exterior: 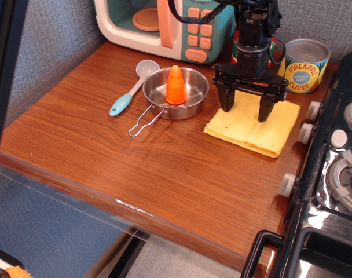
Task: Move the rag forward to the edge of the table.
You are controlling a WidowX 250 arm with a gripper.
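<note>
Here, rag on wood-grain table, grey walls.

One readable label, on a can at the back of the desk.
The yellow-labelled can reads "PINEAPPLE SLICES" in red letters, with a small blue oval beneath whose print is too tiny to make out. The red can beside it is mostly hidden, so its label cannot be read. The microwave buttons carry no legible marks.
</note>
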